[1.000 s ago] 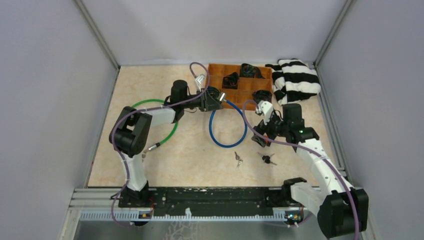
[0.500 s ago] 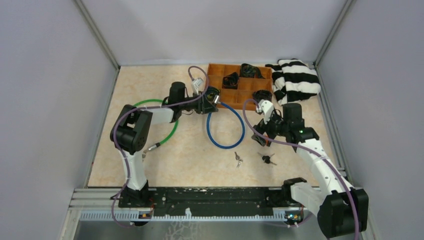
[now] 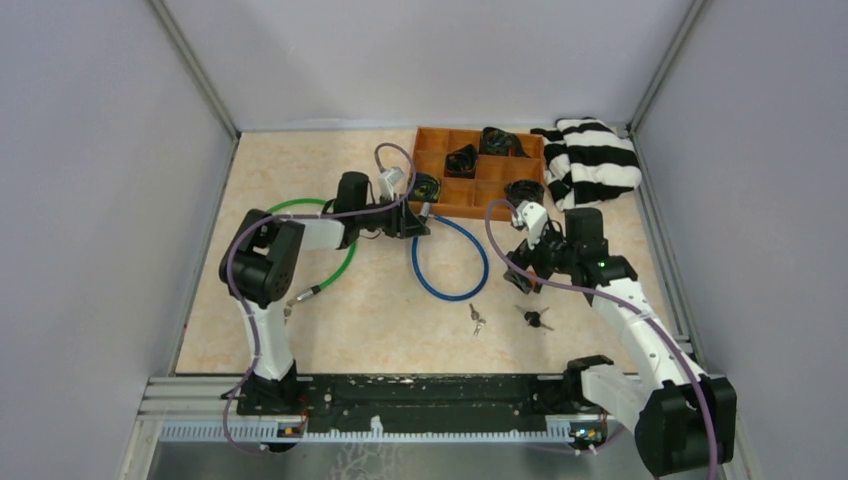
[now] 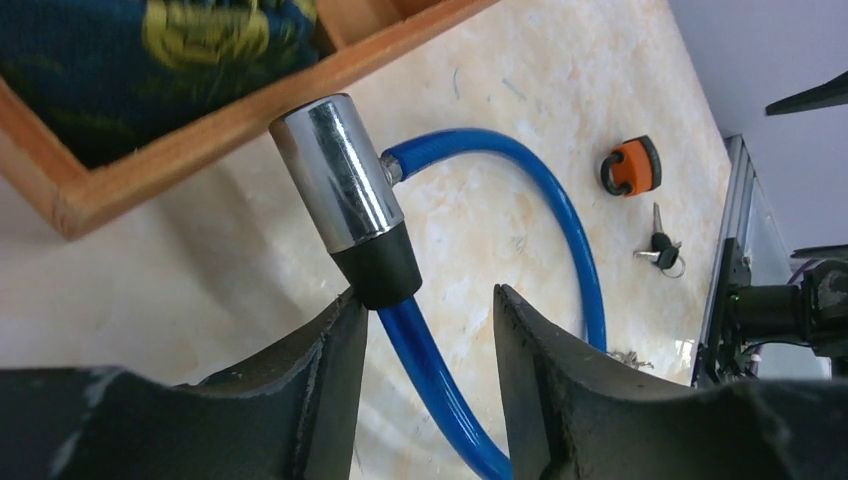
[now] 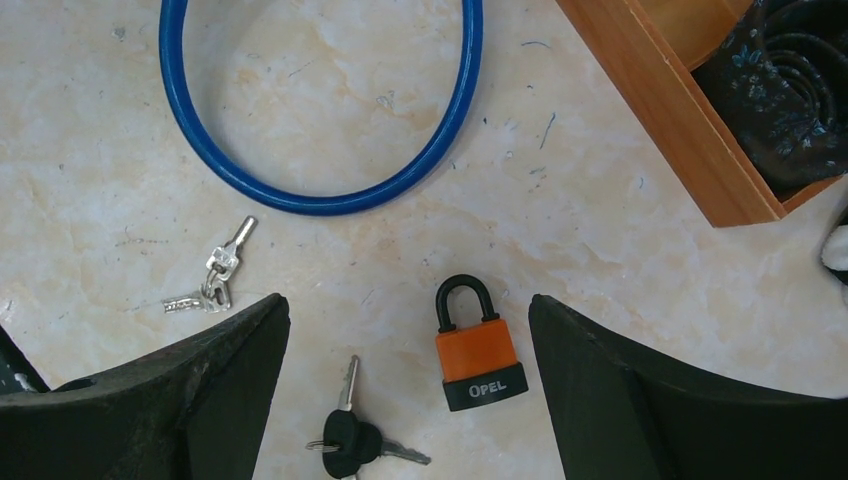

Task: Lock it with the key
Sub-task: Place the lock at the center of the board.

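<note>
Left claw stands released, fingers astride the blue cable just below its chrome barrel. Right claw hangs wide open over the orange padlock, black keys beside it on the table

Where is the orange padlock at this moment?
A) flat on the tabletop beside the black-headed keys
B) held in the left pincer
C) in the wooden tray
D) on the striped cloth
A: the right wrist view shows the orange padlock lying flat on the tabletop next to the black-headed keys, nothing gripping it.
</note>
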### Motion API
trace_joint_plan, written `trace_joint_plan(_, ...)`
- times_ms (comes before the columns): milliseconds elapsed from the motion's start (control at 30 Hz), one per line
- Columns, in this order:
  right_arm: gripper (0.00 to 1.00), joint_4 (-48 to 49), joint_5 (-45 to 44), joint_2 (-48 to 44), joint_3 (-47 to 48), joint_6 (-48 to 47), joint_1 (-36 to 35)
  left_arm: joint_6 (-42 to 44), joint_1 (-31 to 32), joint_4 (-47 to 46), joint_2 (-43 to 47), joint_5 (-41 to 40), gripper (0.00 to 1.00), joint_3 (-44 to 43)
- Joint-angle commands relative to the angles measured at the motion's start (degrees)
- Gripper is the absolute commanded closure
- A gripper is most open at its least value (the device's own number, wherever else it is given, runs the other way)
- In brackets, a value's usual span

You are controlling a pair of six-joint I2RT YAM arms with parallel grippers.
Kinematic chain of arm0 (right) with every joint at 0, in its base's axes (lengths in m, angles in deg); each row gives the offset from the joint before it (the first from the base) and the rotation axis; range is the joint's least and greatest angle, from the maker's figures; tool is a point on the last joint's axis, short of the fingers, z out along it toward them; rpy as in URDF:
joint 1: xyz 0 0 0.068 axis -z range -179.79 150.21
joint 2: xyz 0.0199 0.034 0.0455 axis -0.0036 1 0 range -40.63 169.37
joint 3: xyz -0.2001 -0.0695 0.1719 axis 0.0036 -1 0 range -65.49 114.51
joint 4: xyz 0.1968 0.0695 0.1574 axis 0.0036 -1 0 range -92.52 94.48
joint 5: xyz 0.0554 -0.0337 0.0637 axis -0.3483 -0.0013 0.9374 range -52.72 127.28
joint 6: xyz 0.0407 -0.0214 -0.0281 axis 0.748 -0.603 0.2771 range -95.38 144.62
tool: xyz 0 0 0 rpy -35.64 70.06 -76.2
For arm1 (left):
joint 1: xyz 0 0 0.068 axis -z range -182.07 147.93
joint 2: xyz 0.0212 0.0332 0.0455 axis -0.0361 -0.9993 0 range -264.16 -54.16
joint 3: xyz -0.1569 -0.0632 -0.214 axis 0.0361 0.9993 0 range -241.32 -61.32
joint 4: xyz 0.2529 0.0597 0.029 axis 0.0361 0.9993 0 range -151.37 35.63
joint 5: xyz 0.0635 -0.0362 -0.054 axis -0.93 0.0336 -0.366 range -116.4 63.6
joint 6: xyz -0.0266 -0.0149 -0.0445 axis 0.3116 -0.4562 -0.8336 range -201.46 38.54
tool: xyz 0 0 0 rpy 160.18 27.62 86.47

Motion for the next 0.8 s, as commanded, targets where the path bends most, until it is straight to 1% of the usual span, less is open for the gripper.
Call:
trace_joint_plan(0, 0.11, 2.0, 0.2, -1.6, 0.3, 0.1, 0.5, 3.1, -0.1, 0.7, 2.9, -1.0, 0.46, 2.8)
trace_joint_plan(200, 0.11, 2.0, 0.6, -1.8, 0.1, -0.1, 0.5, 4.4, -0.1, 1.6, 4.8, -3.3, 0.46, 5.5)
trace_joint_plan(333, 0.11, 1.8, 0.7, -1.8, 0.1, -0.1, 0.6, 6.4, -0.1, 4.9, 5.8, -8.1, 0.44, 4.9)
trace_joint_plan(400, 0.11, 1.8, 0.7, -1.8, 0.1, -0.1, 0.5, 8.1, -0.1, 7.4, 6.6, -12.2, 0.41, 4.1)
trace_joint_plan(533, 0.11, 2.1, 0.0, -2.0, 0.0, -0.1, 0.5, 13.4, -0.2, 14.8, 9.2, -18.3, 0.34, 2.0)
trace_joint_plan(667, 0.10, 4.1, -3.5, -2.2, 0.1, 1.4, 0.5, 21.5, -0.2, 18.3, 15.0, -24.3, 0.28, 2.3)
trace_joint_plan(767, 0.09, 4.9, -5.5, -2.2, 0.9, 2.6, 0.5, 27.6, -0.4, 23.0, 20.4, -29.3, 0.22, 2.1)
